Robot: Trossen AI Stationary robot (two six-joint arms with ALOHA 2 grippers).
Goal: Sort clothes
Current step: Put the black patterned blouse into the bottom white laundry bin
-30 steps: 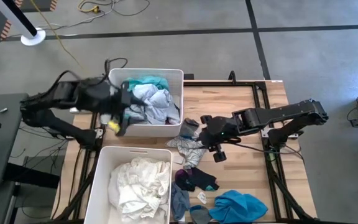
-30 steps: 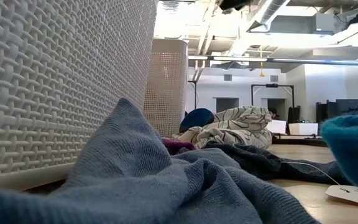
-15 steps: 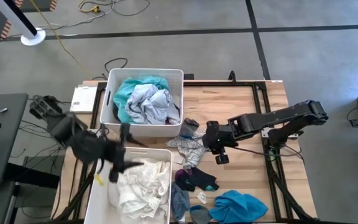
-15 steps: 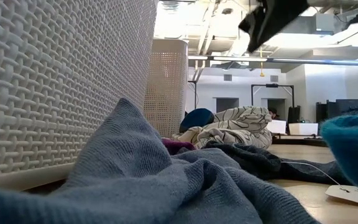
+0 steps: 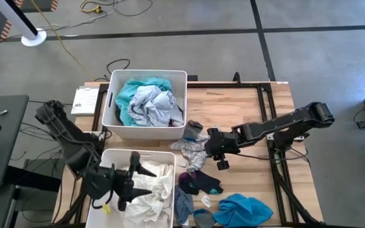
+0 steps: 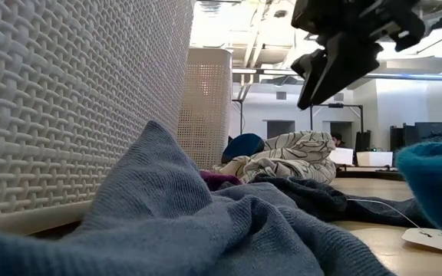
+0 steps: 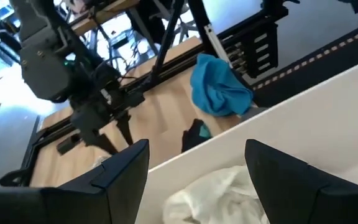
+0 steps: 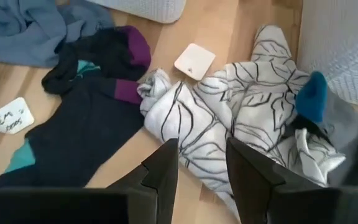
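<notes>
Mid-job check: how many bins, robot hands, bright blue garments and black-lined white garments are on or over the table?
Bins: 2
Hands, left and right: 2
Bright blue garment: 1
Black-lined white garment: 1
Total: 6

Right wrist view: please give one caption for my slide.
Open right hand above a white leaf-print garment on the wooden table.

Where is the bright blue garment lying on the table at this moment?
In the high view, the bright blue garment lies at the table's near edge, right of the white bin holding white clothes, just beyond a small white tag and the dark navy garment.
</notes>
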